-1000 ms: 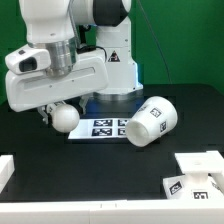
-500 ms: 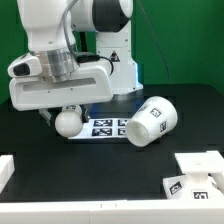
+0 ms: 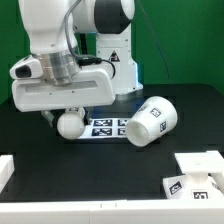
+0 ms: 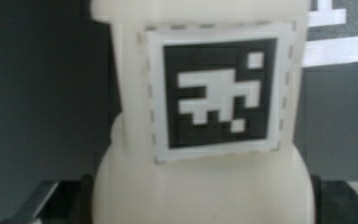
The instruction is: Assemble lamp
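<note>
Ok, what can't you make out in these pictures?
Base: exterior view, cut off by the right edge.
Marker board: exterior view, partly behind the bulb and arm.
Shade: exterior view, tags too small to read.
Wrist view: the bulb fills much of the frame, blurred, hiding part of the view.

In the exterior view, the bulb (image 3: 68, 124) hangs at the left end of the marker board (image 3: 103, 127); the shade (image 3: 150, 120) lies on its side just right of it; the base (image 3: 195, 175) sits in front, far right, on the table (image 3: 30, 142)
</note>
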Controlling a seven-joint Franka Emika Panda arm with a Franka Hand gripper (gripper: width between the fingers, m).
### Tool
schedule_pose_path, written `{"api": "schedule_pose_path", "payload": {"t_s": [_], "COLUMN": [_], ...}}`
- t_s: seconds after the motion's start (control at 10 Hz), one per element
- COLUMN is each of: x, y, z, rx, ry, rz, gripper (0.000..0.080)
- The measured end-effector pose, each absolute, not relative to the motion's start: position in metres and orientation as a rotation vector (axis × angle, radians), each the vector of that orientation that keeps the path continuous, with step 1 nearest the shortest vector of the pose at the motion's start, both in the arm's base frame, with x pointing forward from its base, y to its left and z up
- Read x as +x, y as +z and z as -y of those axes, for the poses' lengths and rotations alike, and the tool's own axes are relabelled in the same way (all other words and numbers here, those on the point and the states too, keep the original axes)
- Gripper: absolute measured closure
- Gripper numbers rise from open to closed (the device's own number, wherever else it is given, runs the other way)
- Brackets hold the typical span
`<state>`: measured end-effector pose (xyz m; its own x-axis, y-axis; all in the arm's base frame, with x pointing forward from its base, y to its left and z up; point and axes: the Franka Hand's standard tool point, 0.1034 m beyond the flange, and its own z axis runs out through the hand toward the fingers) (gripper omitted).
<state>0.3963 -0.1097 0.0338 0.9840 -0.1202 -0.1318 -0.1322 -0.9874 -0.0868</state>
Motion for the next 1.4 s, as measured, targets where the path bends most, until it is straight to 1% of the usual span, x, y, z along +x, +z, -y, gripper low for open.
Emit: {"api": "schedule_pose_path", "payload": {"t_s": [0.2, 0.4, 0.6, 0.8, 1.0, 1.4], "x": [0.3941, 0.3994, 0.3998, 0.3997, 0.3996, 0.3996], "y": [0.0243, 0.0245, 0.0246, 0.0243, 0.0243, 0.0242], "z": [0.1096, 0.1100, 0.1105, 0.1103, 0.1103, 0.1103], "rx": [-3.033, -3.059, -3.058, -3.058, -3.058, -3.058], "ry": [0.196, 0.134, 0.130, 0.131, 0.132, 0.132], "rz": [-0.209, -0.139, -0.112, -0.111, -0.111, -0.111], "gripper": [0.0228, 0.0228, 0.0228, 0.0121, 0.0106, 0.0101]}}
